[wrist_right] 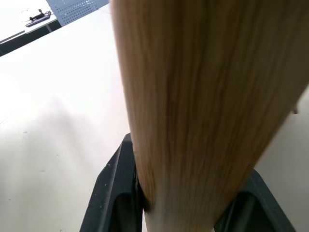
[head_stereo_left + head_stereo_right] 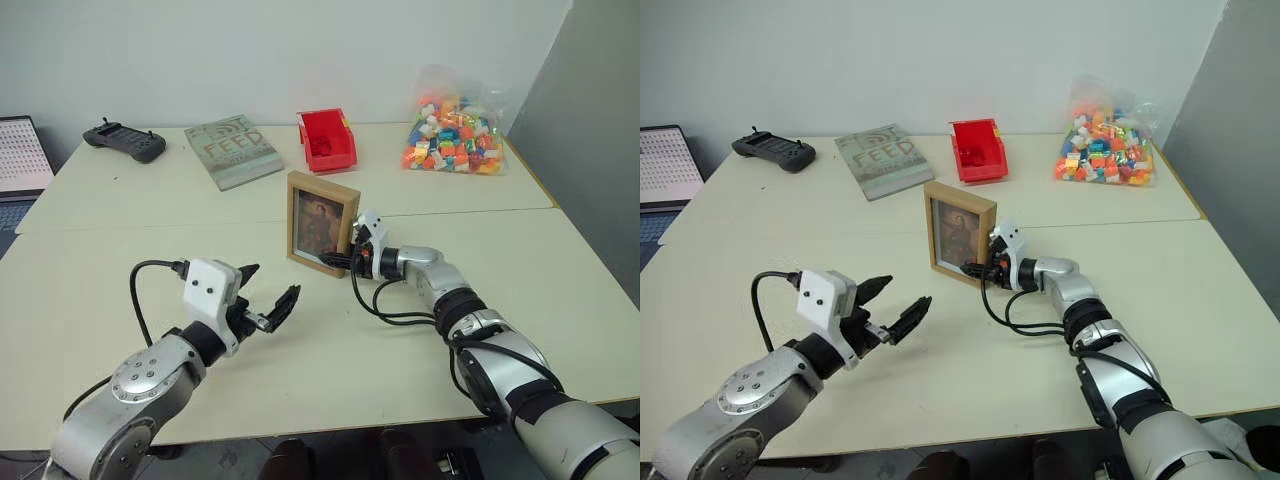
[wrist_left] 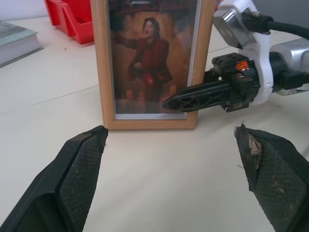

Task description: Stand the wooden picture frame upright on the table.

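Frame (image 2: 322, 222) stands upright on the table (image 2: 120, 215), just on the near side of the seam, picture facing the robot. The right gripper (image 2: 347, 259) is at the frame's right edge, low down, with one finger (image 3: 203, 94) across the front of the glass and the wooden edge between both fingers; they sit on either side of the wood, though whether they press it I cannot tell. The left gripper (image 2: 264, 296) hovers near the frame, in front of it and to its left, apart from it, fingers (image 3: 72, 179) spread wide with nothing between them. Behind the frame, near it, sits a red bin (image 2: 326, 139). Left of the bin lies a book (image 2: 232, 150), and farther left a black controller (image 2: 125, 140). Behind and to the right of the frame, well apart, is a bag of coloured blocks (image 2: 455, 137).
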Available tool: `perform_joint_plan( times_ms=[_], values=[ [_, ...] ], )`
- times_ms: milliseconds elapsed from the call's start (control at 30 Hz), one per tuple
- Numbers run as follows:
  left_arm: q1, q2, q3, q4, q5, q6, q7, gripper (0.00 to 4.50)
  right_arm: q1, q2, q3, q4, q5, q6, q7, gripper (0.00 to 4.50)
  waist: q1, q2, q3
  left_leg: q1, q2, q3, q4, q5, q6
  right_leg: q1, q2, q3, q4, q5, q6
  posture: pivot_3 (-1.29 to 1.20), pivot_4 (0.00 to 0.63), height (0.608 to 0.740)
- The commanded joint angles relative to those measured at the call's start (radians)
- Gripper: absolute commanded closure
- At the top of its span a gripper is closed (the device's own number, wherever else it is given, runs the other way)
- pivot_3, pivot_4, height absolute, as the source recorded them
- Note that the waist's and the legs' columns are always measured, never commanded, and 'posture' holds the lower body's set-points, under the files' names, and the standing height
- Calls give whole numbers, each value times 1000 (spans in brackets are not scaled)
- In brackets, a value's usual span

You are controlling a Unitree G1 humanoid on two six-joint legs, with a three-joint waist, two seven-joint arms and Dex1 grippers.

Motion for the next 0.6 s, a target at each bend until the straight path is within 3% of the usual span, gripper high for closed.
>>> perform_joint_plan(
  times_ms=[33, 167, 267, 400, 600],
  values=[
    [-15, -21, 18, 1, 32, -22, -34, 0, 24, -13, -23, -35, -28, -14, 16, 1758, 1, 0, 0, 0, 0, 0, 0, 0, 1, 0, 0, 0, 0, 0, 0, 0, 150, 740],
    [-50, -32, 37, 47, 39, -11, -69, 0, 80, -64, -27, -118, -51, 14, 14, 725, 2, 0, 0, 0, 0, 0, 0, -1, 1, 0, 0, 0, 0, 0, 0, 0, 150, 740],
    [-97, -3, 58, 125, 45, 4, -125, 0, 185, -178, 2, -303, -103, 86, 13, 109, 7, 0, 0, 0, 0, -1, 1, -1, 1, 1, 0, -1, 0, 0, 0, 0, 150, 740],
    [-153, 48, 126, 228, 10, 56, -198, 0, 318, -328, -33, -651, -113, 201, -12, 27, 18, 0, 0, 0, -1, -2, 1, -1, 1, 3, -1, -3, -1, 0, 0, 0, 150, 740],
    [-285, 190, 217, 399, -66, 146, -397, 0, 333, -423, -173, -1117, 155, 639, 2, 27, 3, 1, 1, 1, 1, -4, 0, -1, 1, 2, 1, -4, 0, 0, 0, 0, 150, 740]
  ],
)
